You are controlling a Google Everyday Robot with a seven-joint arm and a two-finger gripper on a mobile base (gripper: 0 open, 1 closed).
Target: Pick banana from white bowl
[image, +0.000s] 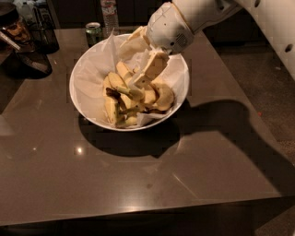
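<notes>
Gripper (139,82) down inside white bowl (79,102), over the middle of the pile | open or clamped: can't tell | banana (120,84) just left of it, maybe touching, long axis upper-left to lower-right | green can (94,32) behind bowl, label not readable lol

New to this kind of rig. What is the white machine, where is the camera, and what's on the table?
The white machine is a robot arm reaching in from the upper right. Its gripper, a two-finger clamp, is down inside the white bowl, at the pile of bananas. One camera looks down at the brown table; its mount is unknown. The paper-lined bowl stands on the table, a green can behind it. Whether a banana is gripped cannot be told.
</notes>
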